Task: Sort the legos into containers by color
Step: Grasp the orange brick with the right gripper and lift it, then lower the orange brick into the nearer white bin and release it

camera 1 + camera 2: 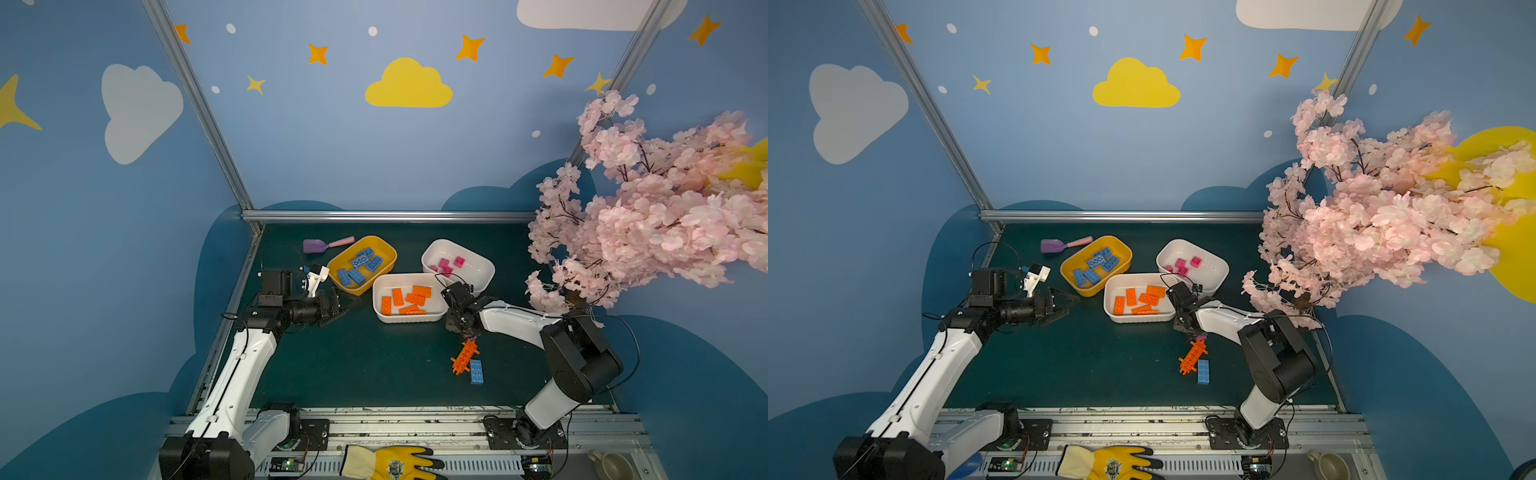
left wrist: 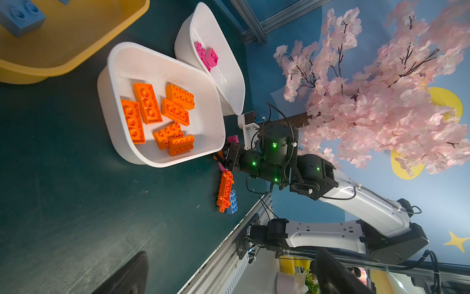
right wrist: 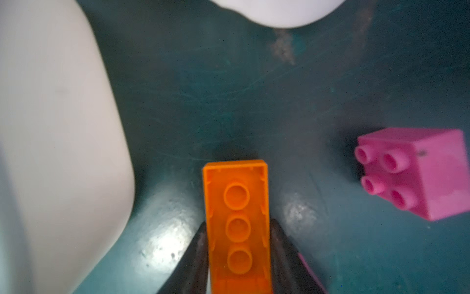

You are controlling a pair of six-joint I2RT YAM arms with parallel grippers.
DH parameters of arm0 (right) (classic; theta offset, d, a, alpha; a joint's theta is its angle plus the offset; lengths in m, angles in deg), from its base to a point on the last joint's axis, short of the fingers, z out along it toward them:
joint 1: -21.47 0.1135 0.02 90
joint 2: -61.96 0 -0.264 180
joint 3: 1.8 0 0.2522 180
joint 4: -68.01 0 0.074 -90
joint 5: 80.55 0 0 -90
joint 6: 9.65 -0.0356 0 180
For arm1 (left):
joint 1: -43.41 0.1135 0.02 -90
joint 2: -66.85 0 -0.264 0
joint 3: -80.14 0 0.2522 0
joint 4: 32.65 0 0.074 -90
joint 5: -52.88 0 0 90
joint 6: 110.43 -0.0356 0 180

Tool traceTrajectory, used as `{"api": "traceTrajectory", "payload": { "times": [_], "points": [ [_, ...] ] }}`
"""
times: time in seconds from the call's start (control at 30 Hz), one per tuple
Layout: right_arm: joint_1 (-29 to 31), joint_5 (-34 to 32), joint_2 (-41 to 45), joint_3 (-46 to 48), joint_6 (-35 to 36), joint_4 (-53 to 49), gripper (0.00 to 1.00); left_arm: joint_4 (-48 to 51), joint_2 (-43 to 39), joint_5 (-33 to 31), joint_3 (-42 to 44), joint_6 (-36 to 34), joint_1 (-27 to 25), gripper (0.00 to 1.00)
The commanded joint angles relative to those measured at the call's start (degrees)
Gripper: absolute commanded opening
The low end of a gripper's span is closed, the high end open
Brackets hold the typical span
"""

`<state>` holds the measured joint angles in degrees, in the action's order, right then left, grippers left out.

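Right gripper (image 3: 239,224) is low over the tabletop (image 1: 353,365). Its jaws press on both long sides of an orange brick (image 3: 236,201), whose hollow underside faces the wrist camera, so we read it as a pinch. We can't tell whether the brick touches the tabletop or is clear of it. In both top views the gripper sits just beside the near right corner of the near white tub (image 1: 409,319), between that tub and the spiky orange piece (image 1: 465,356). The near white tub holds six orange bricks (image 2: 175,112). The far white tub (image 1: 478,266) sits just behind it to the right and holds a few pink bricks (image 1: 446,266). The yellow tub (image 1: 384,251) is on the left and holds the blue bricks (image 1: 361,264). Loose on the tabletop is the spiky orange piece, with a blue brick (image 1: 476,371) touching its near end. A pink brick (image 3: 432,173) lies on its side, studs sideways, near the right gripper but apart from it. We also see a pink sliver behind one finger but can't tell what it is. Left gripper (image 1: 1068,308) is spread wide and empty, hovering over the tabletop just beside the yellow tub's near left end. A purple scoop (image 1: 316,246) lies behind the yellow tub.
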<state>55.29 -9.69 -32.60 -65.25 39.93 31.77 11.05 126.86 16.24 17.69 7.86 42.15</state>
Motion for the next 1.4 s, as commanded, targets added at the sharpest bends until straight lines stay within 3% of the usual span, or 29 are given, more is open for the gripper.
{"api": "traceTrajectory", "payload": {
  "times": [0.0,0.1,0.3,0.47,0.57,0.63,0.87,1.07,1.23,1.37],
  "points": [
    [-0.75,-1.34,-0.93,-0.45,-0.53,-3.77,0.28,0.72,-1.19,1.00,1.03,-1.26,0.26,1.00],
    [-1.21,-2.30,3.90,-0.15,0.51,-5.62,0.21,0.69,-1.63,1.13,1.08,-1.13,0.28,1.00],
    [-4.92,-3.20,17.84,0.27,3.49,-9.19,0.16,0.69,-0.98,1.48,0.39,-1.12,0.26,1.00],
    [-2.80,6.63,22.49,-2.78,13.93,-1.60,0.17,1.18,-0.75,1.47,-0.09,-1.31,0.21,1.00],
    [0.58,11.59,19.26,-6.49,17.78,2.89,0.17,1.25,-0.55,1.48,-0.18,-1.24,0.26,1.00],
    [1.89,12.14,15.13,-11.53,16.63,-0.46,0.17,1.75,-0.75,1.40,-0.51,-1.47,0.20,1.00],
    [3.41,11.04,-2.72,-27.38,4.96,-16.30,0.18,1.28,-0.80,1.29,0.31,-1.12,0.21,1.00],
    [4.04,7.91,-10.17,-30.46,-5.40,-19.86,0.21,1.14,-0.87,1.37,0.43,-1.36,0.32,1.00],
    [4.06,8.33,-14.40,-32.04,-6.79,-18.55,0.23,0.04,-0.59,1.62,1.34,-0.87,0.34,1.00],
    [4.05,9.50,-15.25,-33.80,-5.04,-18.47,0.45,0.12,-0.97,1.54,1.51,-0.95,0.44,1.00]
  ]
}}
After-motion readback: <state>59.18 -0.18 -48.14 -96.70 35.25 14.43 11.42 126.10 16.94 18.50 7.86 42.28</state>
